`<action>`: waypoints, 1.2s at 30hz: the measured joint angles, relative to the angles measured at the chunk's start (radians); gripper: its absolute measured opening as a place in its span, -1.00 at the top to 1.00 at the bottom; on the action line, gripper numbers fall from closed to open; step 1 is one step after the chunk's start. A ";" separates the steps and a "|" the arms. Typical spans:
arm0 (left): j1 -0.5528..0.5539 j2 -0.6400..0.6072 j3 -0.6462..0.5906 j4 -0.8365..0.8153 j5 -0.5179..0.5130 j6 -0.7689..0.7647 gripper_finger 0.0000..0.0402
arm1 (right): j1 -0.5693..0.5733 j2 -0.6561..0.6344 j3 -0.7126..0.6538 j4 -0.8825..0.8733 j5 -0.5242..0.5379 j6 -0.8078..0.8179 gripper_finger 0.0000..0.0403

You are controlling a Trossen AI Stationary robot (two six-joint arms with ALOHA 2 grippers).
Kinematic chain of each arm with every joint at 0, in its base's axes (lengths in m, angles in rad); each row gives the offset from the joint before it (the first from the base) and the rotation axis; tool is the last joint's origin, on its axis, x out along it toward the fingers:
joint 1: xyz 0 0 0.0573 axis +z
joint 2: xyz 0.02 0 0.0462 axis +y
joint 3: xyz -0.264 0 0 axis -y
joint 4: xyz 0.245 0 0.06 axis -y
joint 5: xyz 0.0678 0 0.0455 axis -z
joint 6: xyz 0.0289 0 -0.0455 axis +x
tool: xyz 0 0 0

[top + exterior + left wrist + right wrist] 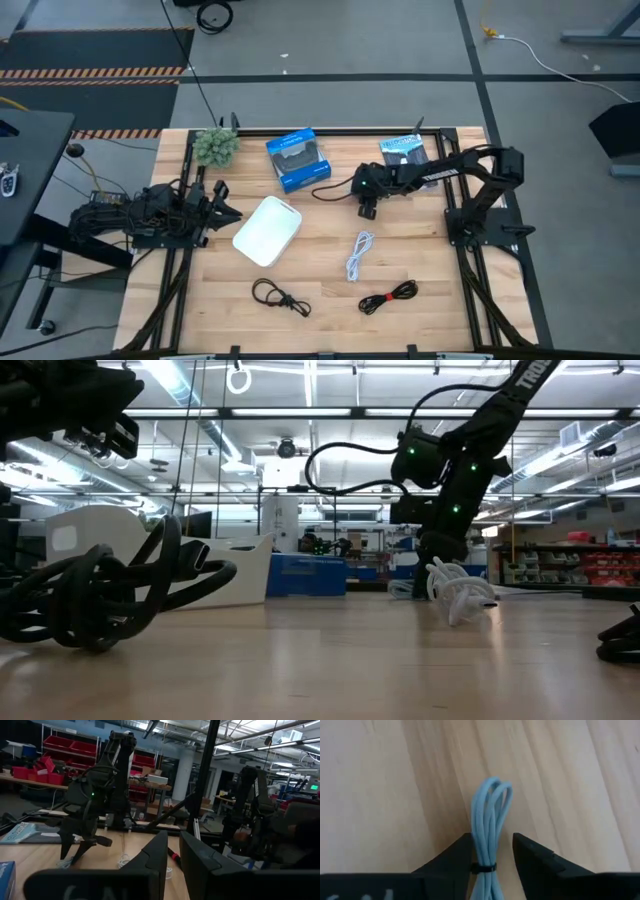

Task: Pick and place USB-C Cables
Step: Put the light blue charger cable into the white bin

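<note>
- Right gripper [367,208]: held over the table's middle, above a light blue cable behind the white one. In the right wrist view its dark fingers [451,861] stand apart, one on each side of the looped bundle [487,830], with a gap visible only on the right side. No contact with the cable can be confirmed; it lies flat on the wood. A small dark tie wraps the bundle between the fingertips.
- Left gripper [222,202]: at the table's left edge, beside the white tray [268,231]. In the left wrist view its two fingers [158,855] are close together with a narrow gap and hold nothing.
- White cable: on the table [330,300] right of centre, just in front of the right gripper, running towards the front edge. In the low view it appears as a pale coil [458,592] below the right arm.
- Black cable [279,296]: coiled near the front edge, left of centre, well apart from both grippers.
- Black and red cable [388,296]: coiled near the front edge, right of centre, in front of the white cable and separate from it.
- Blue box [297,159]: at the back of the table, near the centre.
- Black flat packet [404,151]: at the back right, partly under the right arm.
- Green plant [215,146]: at the back left corner.
</note>
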 joint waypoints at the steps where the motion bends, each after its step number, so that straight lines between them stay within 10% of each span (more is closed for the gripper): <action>1: 0.000 0.000 0.000 0.000 0.000 0.001 0.72 | 0.000 0.000 0.001 0.006 -0.003 0.000 0.33; 10: 0.000 0.000 0.000 0.000 0.000 0.000 0.72 | 0.014 -0.002 0.001 0.008 -0.003 0.009 0.88; 36: 0.000 0.000 0.000 0.000 0.000 0.000 0.72 | 0.355 -0.001 0.322 0.276 0.205 -0.134 0.89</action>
